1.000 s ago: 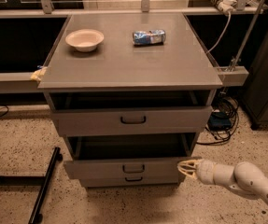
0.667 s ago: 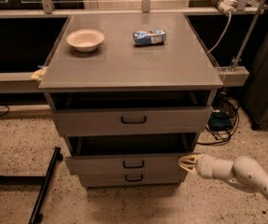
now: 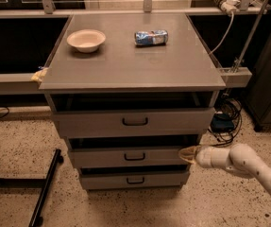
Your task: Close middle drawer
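The middle drawer [image 3: 102,158] is a low grey front with a small dark handle [image 3: 134,156], second of three in the grey cabinet. It stands slightly out, with a dark gap above it. My gripper [image 3: 182,153] reaches in from the right on a white arm [image 3: 248,167]. Its yellowish fingertips are closed to one point and touch the right end of the middle drawer's front.
The taller top drawer [image 3: 92,123] also stands slightly out. The bottom drawer [image 3: 102,180] sits below. A cream bowl [image 3: 86,39] and a crushed blue can [image 3: 151,37] lie on the cabinet top [image 3: 125,65]. A black stand leg [image 3: 45,188] is at the left, and cables [image 3: 222,122] are at the right.
The middle drawer has slid well back into the cabinet. My gripper has followed it inward, staying against the right end of its front.
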`<state>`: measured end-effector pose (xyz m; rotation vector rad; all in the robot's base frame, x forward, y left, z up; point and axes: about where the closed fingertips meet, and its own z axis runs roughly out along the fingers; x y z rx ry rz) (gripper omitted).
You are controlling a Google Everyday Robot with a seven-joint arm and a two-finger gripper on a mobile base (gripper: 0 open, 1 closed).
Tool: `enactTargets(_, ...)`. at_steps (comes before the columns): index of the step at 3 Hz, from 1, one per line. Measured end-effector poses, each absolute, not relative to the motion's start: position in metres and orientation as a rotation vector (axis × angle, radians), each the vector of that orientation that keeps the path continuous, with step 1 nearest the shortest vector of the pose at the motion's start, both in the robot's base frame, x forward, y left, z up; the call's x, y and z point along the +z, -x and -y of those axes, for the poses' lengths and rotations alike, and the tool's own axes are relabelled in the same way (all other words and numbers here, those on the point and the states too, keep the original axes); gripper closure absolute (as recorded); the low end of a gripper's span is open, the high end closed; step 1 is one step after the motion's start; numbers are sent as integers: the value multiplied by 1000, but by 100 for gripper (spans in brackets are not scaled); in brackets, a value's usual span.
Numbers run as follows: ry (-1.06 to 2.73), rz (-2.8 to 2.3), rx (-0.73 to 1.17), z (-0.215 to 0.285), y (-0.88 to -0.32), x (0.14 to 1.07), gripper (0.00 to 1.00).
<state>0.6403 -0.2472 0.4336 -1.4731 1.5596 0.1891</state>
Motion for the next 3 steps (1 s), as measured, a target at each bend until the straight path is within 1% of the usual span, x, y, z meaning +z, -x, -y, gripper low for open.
enactTargets(1, 1473, -1559, 188, 247, -642, 434, 100)
enactTargets(2, 1493, -1553, 231, 237, -623, 445, 100)
enactTargets(3, 1484, -1566, 274, 233, -581, 477, 100)
